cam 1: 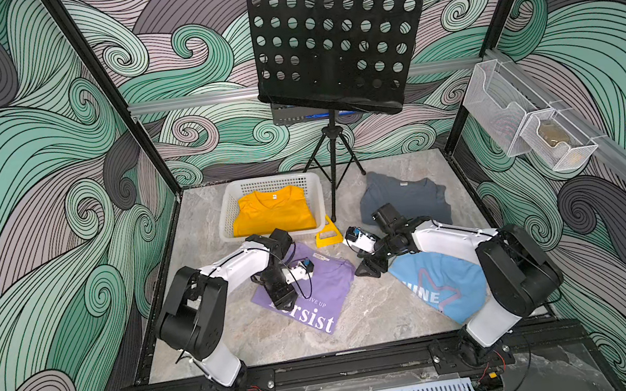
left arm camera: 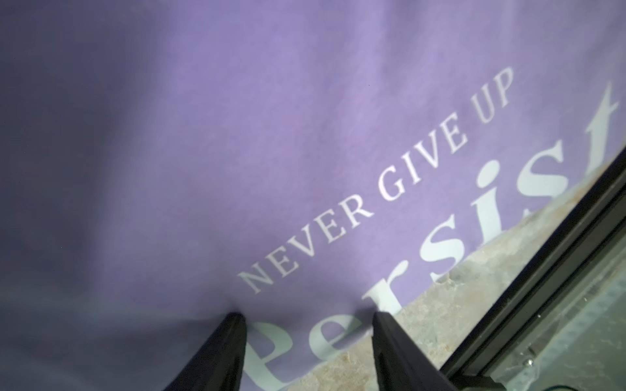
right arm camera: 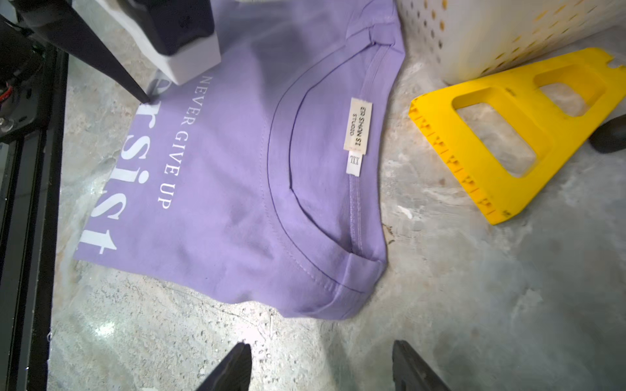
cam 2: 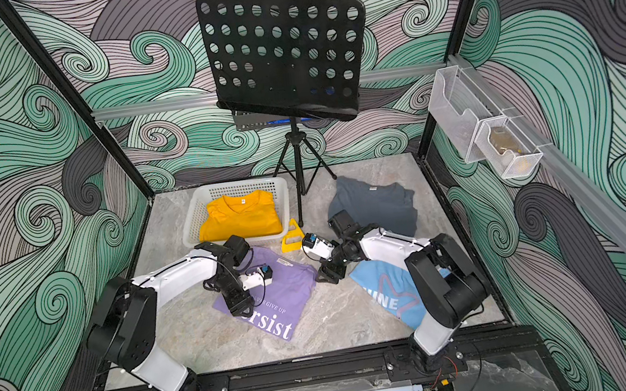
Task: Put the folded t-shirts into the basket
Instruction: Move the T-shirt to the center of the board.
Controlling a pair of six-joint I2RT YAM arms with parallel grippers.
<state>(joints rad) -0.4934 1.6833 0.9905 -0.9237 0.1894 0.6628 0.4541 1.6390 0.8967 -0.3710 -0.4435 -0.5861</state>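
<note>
Mustard tee (cam 1: 272,216) in white basket (cam 1: 227,217); left hand (left arm camera: 306,315) wide on lavender tee (left arm camera: 271,135), right hand (right arm camera: 321,345) wide beside it.

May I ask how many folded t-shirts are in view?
4: mustard yellow shirt in the basket; lavender shirt before it; light blue shirt partly under the right arm; grey shirt by the stand. Others may hide beneath the yellow.

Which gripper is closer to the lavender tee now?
Left. The left gripper is down on the lavender tee at its lettering; the right gripper is over bare table, just off the collar end.
</note>
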